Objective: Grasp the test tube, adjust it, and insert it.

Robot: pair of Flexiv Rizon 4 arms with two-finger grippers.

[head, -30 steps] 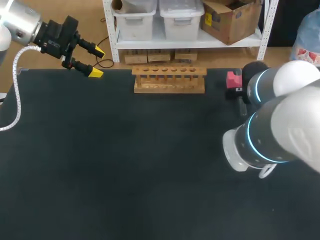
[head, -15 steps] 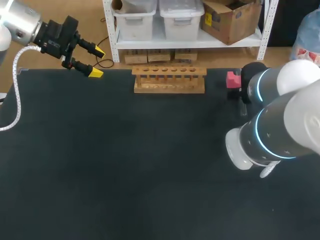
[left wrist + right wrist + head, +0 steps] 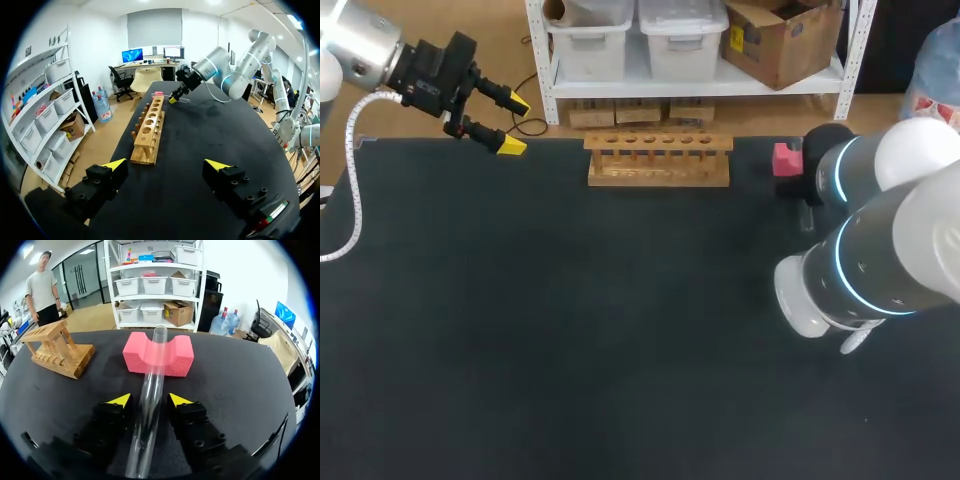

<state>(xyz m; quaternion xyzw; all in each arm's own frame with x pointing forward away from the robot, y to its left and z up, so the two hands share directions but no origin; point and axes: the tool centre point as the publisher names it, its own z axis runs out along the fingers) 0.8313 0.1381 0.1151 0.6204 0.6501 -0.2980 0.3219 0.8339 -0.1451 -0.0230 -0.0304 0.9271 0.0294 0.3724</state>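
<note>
A clear glass test tube [image 3: 150, 385] lies with its open end in the notch of a pink foam block [image 3: 175, 357]. My right gripper [image 3: 150, 400] straddles the tube low over the table. Its yellow fingertips [image 3: 120, 400] stand close on either side with narrow gaps, and it is closing. In the head view the right arm hides part of this gripper; the pink block [image 3: 786, 158] shows. The wooden rack [image 3: 658, 160] with a row of holes stands at the table's far edge. My left gripper [image 3: 512, 125] hovers open and empty at the far left corner.
Seen from the left wrist, the rack [image 3: 149, 127] runs away ahead of my left gripper [image 3: 167, 167], with my right gripper [image 3: 174, 99] and the pink block [image 3: 158, 93] beyond its far end. The black table [image 3: 570, 330] stretches between the arms.
My right arm's elbow has shifted slightly toward the far right in the head view. The left arm, rack and pink block have not moved.
</note>
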